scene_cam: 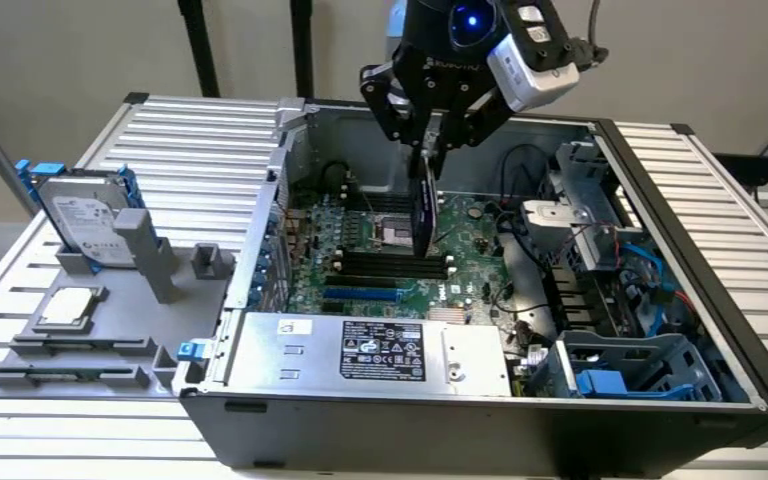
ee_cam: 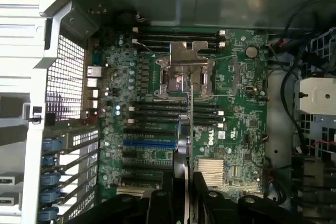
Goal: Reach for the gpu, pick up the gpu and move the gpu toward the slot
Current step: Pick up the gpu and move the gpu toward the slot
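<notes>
The gpu (scene_cam: 427,212) hangs edge-on like a dark thin blade, upright over the green motherboard (scene_cam: 471,240) inside the open computer case (scene_cam: 491,420). My gripper (scene_cam: 434,140) is shut on its top edge. In the wrist view the gpu (ee_cam: 189,129) runs as a narrow vertical strip between my black fingers (ee_cam: 167,203), above the board between the processor socket (ee_cam: 184,74) and the silver heatsink (ee_cam: 212,171). The blue slot (ee_cam: 149,143) lies on the board just beside the card's lower part, and the card floats above the board, apart from it.
A grey fixture (scene_cam: 157,265) at the exterior view's left carries a silver hard drive (scene_cam: 84,215), a square processor chip (scene_cam: 67,308) and memory sticks (scene_cam: 71,350). The power supply (scene_cam: 371,350), cables (scene_cam: 531,290) and drive cage (scene_cam: 624,370) crowd the case.
</notes>
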`<action>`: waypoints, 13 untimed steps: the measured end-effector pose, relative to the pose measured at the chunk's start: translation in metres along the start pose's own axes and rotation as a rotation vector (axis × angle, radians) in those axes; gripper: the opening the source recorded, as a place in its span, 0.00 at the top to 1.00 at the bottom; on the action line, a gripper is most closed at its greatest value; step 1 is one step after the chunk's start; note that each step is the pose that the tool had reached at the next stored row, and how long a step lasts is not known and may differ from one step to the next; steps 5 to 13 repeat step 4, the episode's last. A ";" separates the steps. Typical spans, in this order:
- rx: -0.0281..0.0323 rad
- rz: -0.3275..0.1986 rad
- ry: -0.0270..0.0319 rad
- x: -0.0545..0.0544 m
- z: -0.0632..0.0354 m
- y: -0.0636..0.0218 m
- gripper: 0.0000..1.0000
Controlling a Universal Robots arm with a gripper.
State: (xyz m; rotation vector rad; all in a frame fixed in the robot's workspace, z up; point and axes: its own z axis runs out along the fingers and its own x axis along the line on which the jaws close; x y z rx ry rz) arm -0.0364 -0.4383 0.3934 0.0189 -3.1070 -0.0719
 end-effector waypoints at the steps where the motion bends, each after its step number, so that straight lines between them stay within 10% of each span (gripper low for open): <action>1: 0.0000 0.000 -0.0004 0.000 0.0000 0.0000 0.74; 13: -0.0001 0.000 -0.0003 0.000 0.0001 0.0001 0.74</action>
